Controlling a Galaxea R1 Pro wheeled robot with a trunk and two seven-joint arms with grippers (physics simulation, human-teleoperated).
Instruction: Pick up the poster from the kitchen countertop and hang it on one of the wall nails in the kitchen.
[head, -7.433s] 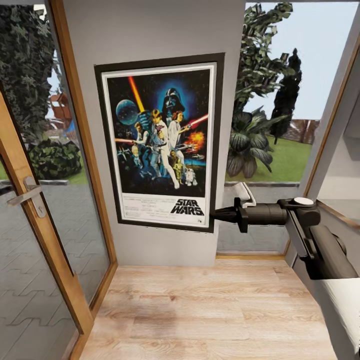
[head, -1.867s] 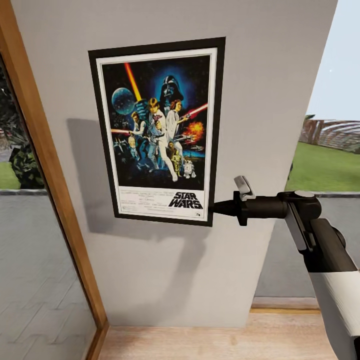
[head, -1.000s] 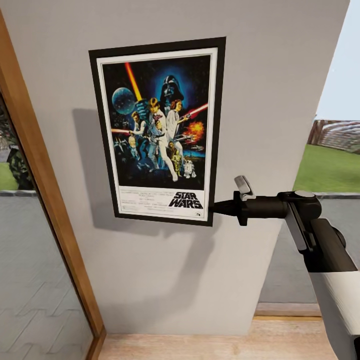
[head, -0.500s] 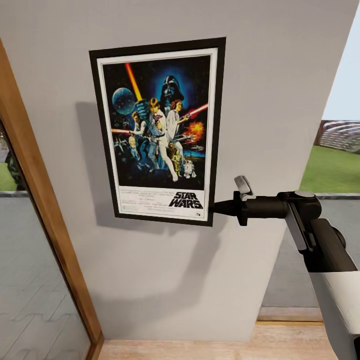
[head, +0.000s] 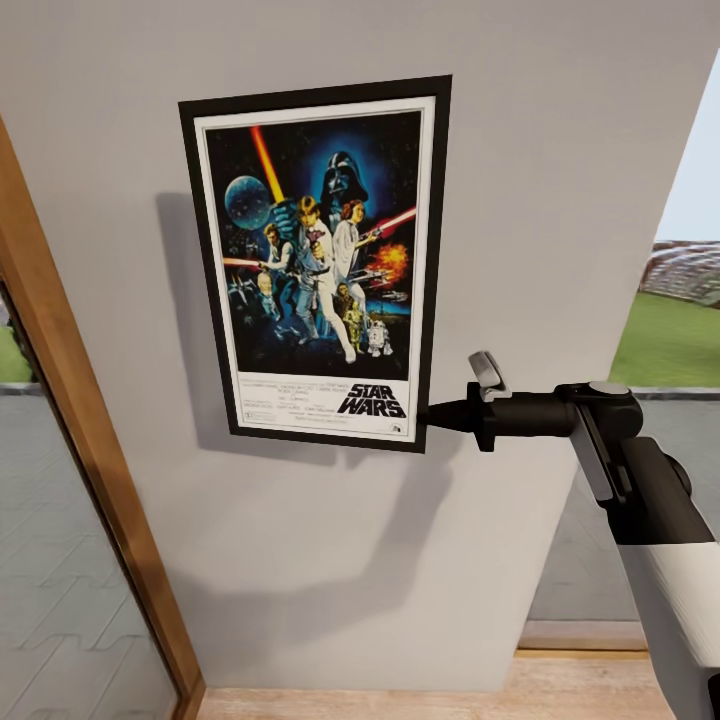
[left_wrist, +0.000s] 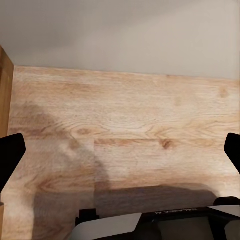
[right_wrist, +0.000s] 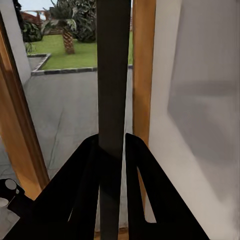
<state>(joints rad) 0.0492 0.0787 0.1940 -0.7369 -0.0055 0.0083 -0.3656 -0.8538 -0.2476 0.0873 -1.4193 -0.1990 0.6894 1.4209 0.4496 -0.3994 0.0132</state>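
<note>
While clamped by right gripper (head: 432, 415) at lower right corner, poster (head: 318, 262) upright, near wall (head: 560, 150). Best to ease closer slowly, keeping frame level, nail not visible. Left gripper (left_wrist: 120, 150) spread open, holding nothing.

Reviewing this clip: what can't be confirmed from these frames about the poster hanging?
- Any wall nail: hidden behind the poster in the head view.
- Exact gap between poster and grey wall: head view is frontal; in the right wrist view open space shows, but not its exact width.
- Small print under the title: too small.
</note>
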